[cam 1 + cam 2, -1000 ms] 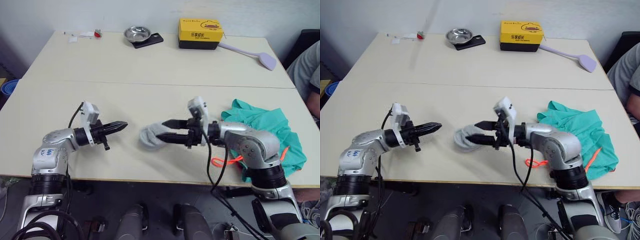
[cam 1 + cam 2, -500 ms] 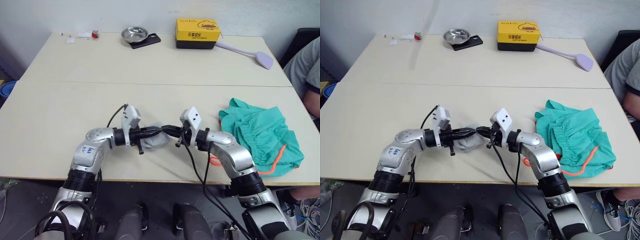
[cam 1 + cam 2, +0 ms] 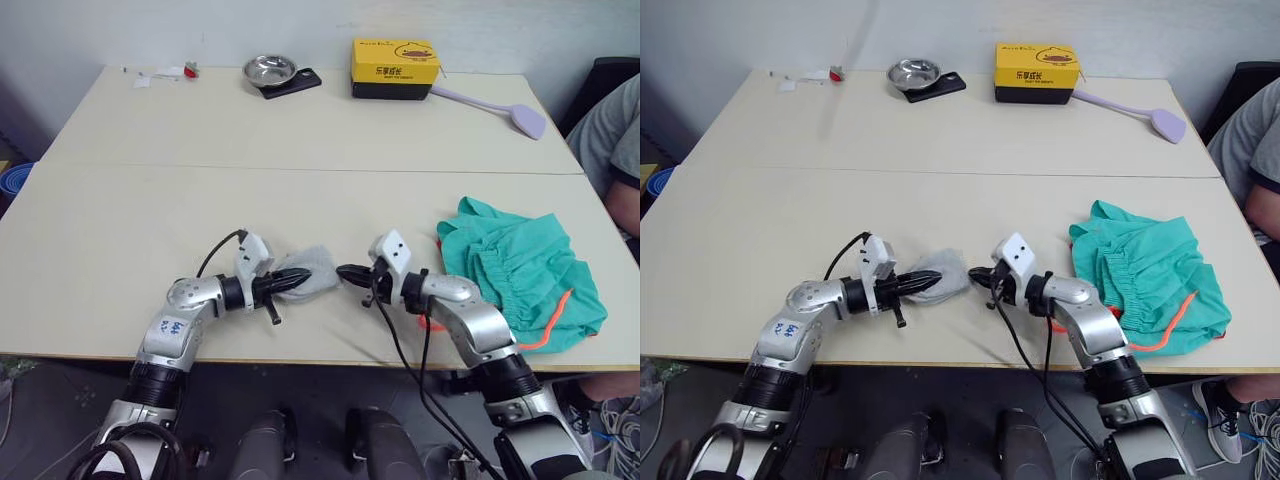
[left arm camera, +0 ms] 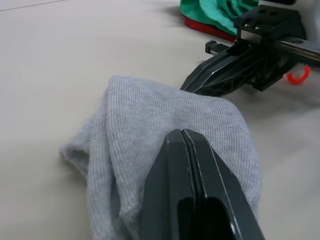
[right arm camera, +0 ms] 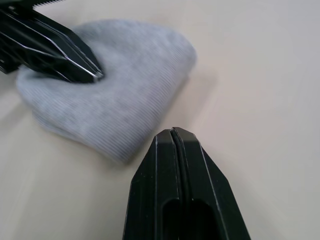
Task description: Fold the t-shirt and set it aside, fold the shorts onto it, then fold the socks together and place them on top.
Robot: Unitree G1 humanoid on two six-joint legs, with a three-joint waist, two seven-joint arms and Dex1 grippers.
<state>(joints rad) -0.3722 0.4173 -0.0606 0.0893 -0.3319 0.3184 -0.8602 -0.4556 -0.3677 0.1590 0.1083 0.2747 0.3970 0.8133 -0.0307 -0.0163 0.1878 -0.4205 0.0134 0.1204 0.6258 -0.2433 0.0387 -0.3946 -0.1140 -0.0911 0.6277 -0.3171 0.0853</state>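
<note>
Right fingers (image 3: 985, 276) withdrew closed; left fingers (image 3: 923, 283) (closed) press folded grey socks (image 3: 940, 274).

The socks (image 4: 150, 130) are soft ribbed grey knit cloth. The shorts (image 3: 520, 265) are matt teal cloth, creased. Both hands, left (image 4: 187, 165) and right (image 5: 175, 150), are smooth, slightly glossy black plastic. The desk (image 3: 300, 130) is smooth matt beige. The bowl (image 3: 270, 68) near the far edge is shiny metal.

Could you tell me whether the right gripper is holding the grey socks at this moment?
No, the right gripper is shut on nothing, its tips just clear of the socks, while the left gripper presses on them.
</note>
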